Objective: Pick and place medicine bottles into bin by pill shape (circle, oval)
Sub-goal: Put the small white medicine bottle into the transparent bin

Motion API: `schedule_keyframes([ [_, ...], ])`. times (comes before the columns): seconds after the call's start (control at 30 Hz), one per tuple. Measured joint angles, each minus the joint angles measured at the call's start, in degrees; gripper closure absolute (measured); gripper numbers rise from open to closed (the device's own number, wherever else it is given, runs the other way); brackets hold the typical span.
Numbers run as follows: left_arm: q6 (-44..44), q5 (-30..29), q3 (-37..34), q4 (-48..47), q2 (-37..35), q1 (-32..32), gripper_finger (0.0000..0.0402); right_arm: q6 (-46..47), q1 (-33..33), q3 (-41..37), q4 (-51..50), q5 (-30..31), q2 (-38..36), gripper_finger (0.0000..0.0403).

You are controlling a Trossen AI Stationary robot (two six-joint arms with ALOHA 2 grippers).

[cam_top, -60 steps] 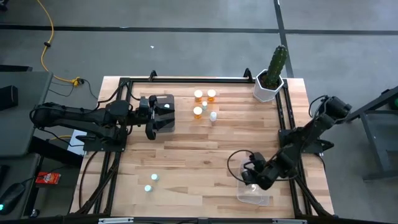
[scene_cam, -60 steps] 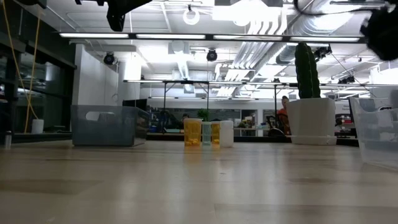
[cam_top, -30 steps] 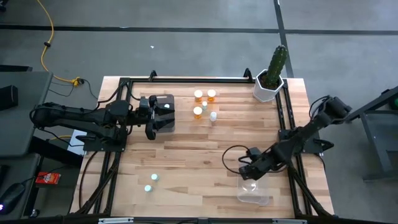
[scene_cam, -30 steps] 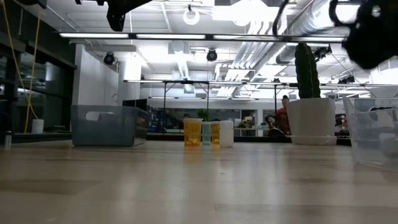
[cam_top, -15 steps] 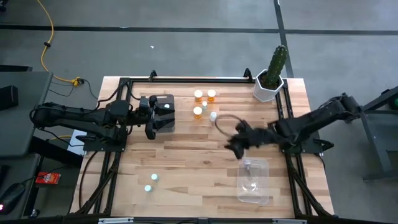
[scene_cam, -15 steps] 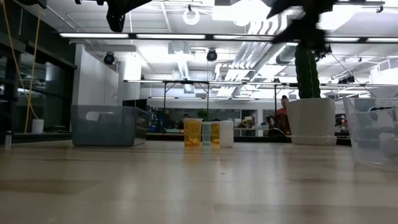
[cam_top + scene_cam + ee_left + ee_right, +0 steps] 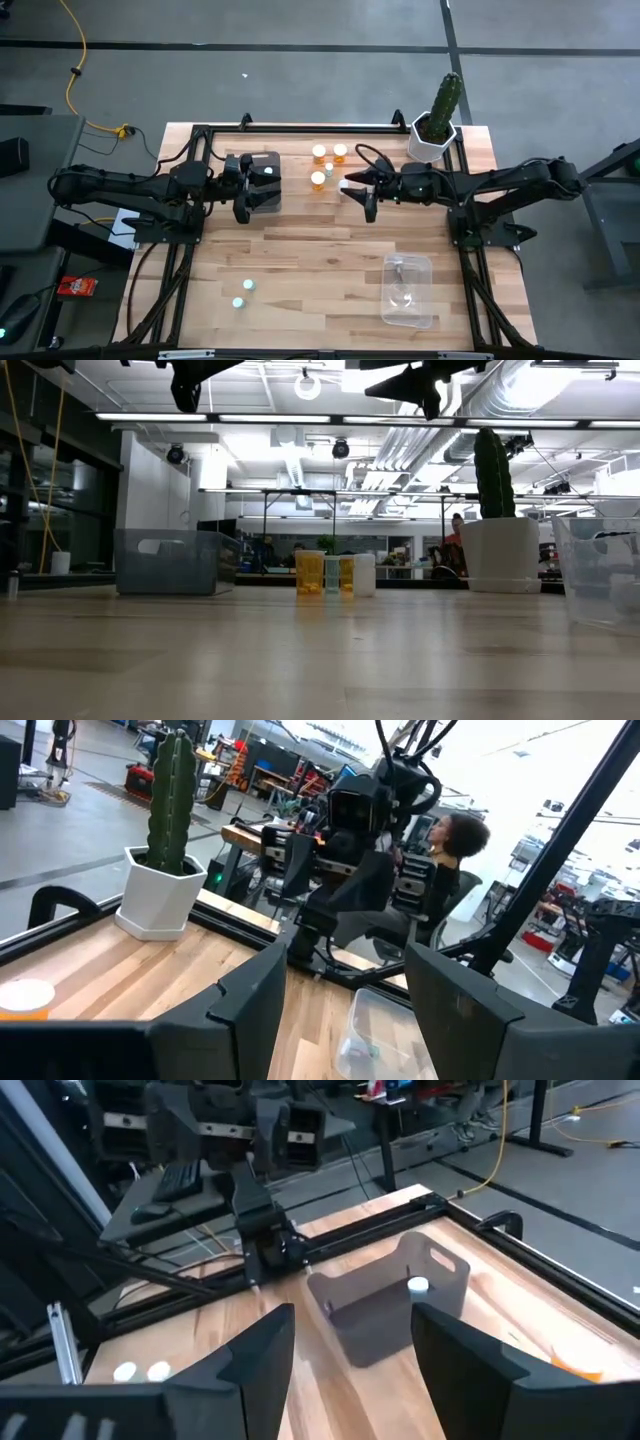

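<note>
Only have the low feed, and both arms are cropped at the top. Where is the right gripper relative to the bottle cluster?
Observer: From above, the right gripper hangs open and empty, right beside the pale bottle on the cluster's right side.
Operator: Anything in the grey bin?
Observer: Yes. The right wrist view shows one white-topped bottle inside the grey bin.
Operator: Any bottles outside my view?
Observer: Two teal-topped bottles stand apart from the cluster, near the table's front-left corner.
</note>
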Motion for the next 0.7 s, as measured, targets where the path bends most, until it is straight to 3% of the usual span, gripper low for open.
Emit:
schedule_keyframes([
  [0.4,0.00,0.00,0.00,0.00,0.00,0.00,0.0209,-2.29,0.07,0.00,-0.95,3.00,0.00,0.0208],
  [0.7,0.00,0.00,0.00,0.04,0.00,0.00,0.0209,1.58,-5.53,5.42,-15.51,5.31,6.04,0.0165],
])
